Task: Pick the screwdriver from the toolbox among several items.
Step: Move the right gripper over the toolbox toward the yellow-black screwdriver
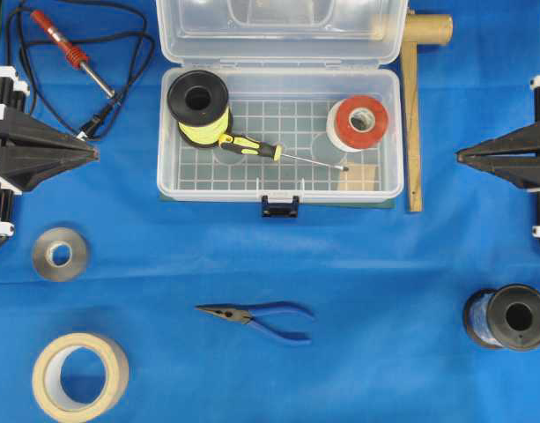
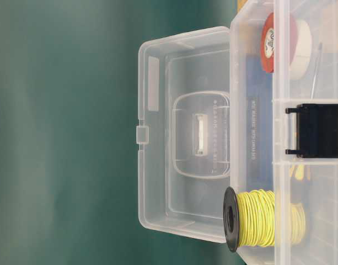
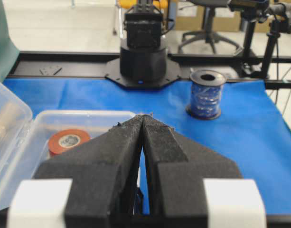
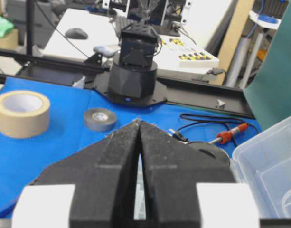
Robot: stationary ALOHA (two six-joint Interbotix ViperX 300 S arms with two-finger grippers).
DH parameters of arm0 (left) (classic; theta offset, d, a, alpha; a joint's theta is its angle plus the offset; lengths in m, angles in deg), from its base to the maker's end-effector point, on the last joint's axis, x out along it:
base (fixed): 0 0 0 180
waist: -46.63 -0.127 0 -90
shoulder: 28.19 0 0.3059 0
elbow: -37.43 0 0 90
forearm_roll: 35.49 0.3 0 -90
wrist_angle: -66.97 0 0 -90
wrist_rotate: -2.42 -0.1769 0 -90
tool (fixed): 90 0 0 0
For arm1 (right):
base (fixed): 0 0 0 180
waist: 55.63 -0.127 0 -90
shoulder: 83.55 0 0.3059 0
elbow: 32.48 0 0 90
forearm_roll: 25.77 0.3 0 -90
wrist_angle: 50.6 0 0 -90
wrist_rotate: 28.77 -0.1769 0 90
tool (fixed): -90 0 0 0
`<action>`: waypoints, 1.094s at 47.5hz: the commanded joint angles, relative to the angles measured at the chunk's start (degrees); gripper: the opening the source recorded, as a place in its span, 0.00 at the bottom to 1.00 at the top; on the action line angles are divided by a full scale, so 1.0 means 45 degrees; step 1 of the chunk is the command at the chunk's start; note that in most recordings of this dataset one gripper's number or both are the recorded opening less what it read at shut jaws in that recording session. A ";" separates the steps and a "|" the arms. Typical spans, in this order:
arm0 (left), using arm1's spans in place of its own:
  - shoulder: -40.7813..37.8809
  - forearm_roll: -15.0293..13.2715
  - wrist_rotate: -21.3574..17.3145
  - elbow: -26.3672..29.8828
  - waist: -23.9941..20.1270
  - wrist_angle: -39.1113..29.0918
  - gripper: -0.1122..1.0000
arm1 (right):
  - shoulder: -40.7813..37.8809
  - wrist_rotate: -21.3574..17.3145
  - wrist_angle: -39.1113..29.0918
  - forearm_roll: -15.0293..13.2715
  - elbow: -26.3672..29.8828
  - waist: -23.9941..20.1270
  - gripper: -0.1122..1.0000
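We count two claws, one soldering iron [image 1: 69,50], three tape rolls, two wire spools, one pair of pliers [image 1: 259,316] and one screwdriver [image 1: 278,152] on the blue-covered bench [image 1: 384,264]. At far left, the left claw [image 1: 95,153] sits with its foam-padded jaws pressed together, pinching nothing. The screwdriver lies well apart from it, flat on the gridded floor of the clear plastic toolbox [image 1: 279,189], between the yellow wire spool [image 1: 200,107] and the red tape roll [image 1: 358,123]. At far right, the right claw [image 1: 460,157] is likewise pressed together, equally distant.
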 commanded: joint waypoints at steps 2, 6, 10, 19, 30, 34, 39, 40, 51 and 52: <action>-0.0039 -0.0332 -0.0039 0.0195 0.0059 0.0078 0.10 | -0.0293 -0.0059 -0.0039 0.0000 0.0391 0.0000 0.10; -0.0078 -0.0352 -0.0020 0.0195 0.0078 0.0117 0.10 | -0.1016 -0.0156 -0.0762 0.0000 0.1074 0.0000 0.10; -0.0098 -0.0352 -0.0039 0.0195 0.0059 0.0117 0.10 | -0.2051 -0.0195 -0.1816 0.0059 0.2168 0.0176 0.10; -0.0117 -0.0371 0.0039 0.0195 0.0059 0.0117 0.10 | -0.4648 -0.0371 -0.4277 0.0488 0.5000 0.0645 0.10; -0.0117 -0.0371 0.0059 0.0195 0.0059 0.0215 0.10 | -0.7832 -0.1934 -0.7344 0.0625 0.8301 0.1426 0.11; -0.0137 -0.0371 0.0059 0.0195 0.0059 0.0215 0.10 | -0.9082 -0.2773 -0.8750 0.0586 0.9434 0.1855 0.18; -0.0156 -0.0371 0.0059 0.0195 0.0059 0.0215 0.10 | -1.0293 -0.3379 -1.0352 0.0469 1.0684 0.2207 0.41; -0.0137 -0.0371 0.0059 0.0195 0.0059 0.0215 0.10 | -1.0527 -0.3477 -1.0625 0.0410 1.0898 0.2246 0.45; -0.0176 -0.0371 -0.0039 0.0176 0.0059 0.0234 0.10 | -1.2969 -0.4316 -1.2832 0.0078 1.2695 0.2695 0.80; -0.0176 -0.0371 -0.0059 0.0195 0.0059 0.0234 0.10 | -1.3184 -0.4355 -1.2930 0.0078 1.2793 0.2734 0.80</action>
